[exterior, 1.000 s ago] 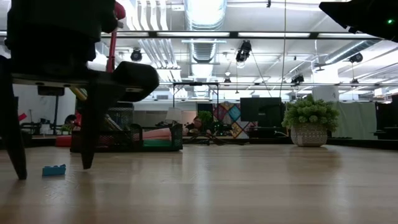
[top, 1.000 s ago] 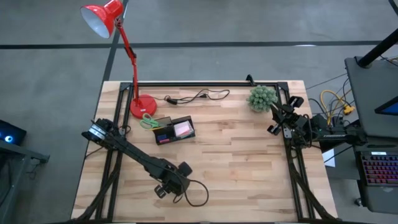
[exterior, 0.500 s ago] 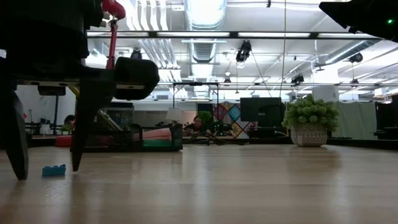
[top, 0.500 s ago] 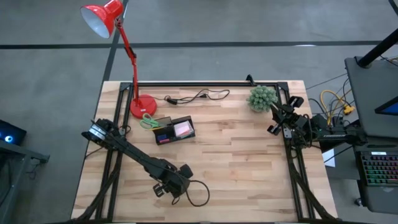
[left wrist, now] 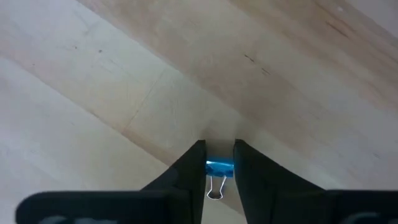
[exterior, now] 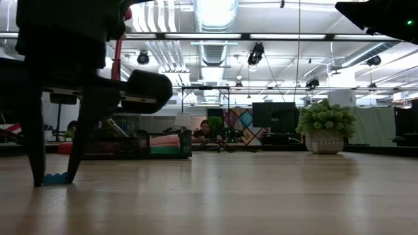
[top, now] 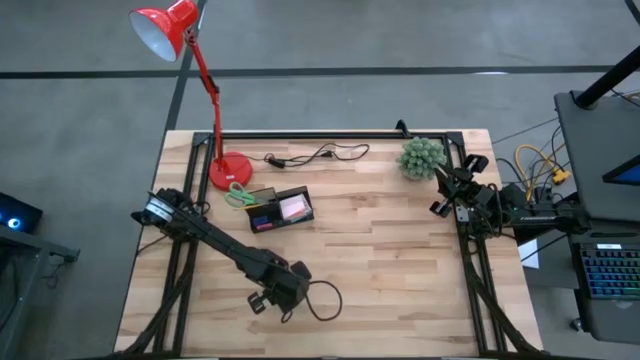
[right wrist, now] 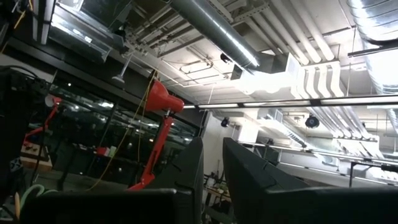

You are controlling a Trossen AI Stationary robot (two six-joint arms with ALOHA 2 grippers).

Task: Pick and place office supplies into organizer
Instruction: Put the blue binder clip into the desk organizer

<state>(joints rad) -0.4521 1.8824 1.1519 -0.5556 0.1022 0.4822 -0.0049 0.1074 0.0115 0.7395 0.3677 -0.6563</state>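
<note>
Seen from overhead, a pale wooden table fills the middle of the picture. The left arm reaches in from the table's nine o'clock edge toward six o'clock, and its gripper points down at the boards near the front edge. In the left wrist view its two dark fingers stand close together, one on each side of a small blue binder clip that lies on the wood with its wire handle toward the camera. The fingers look to touch the clip's sides, though whether they press it cannot be told. The low view shows the same blue clip resting on the tabletop between the lowered fingers.

The black organizer sits toward ten o'clock of the table's centre, well apart from the clip. A pink sticky-note pad lies in its right compartment, and green-handled scissors rest just beside its left end. A red desk lamp has its round base at eleven o'clock, close to the scissors. A black cable trails along the far edge at twelve o'clock, and a green fuzzy plant ball stands at about one o'clock.

The right gripper waits at the table's three o'clock edge, lifted off the table, its fingers a narrow gap apart and holding nothing
</note>
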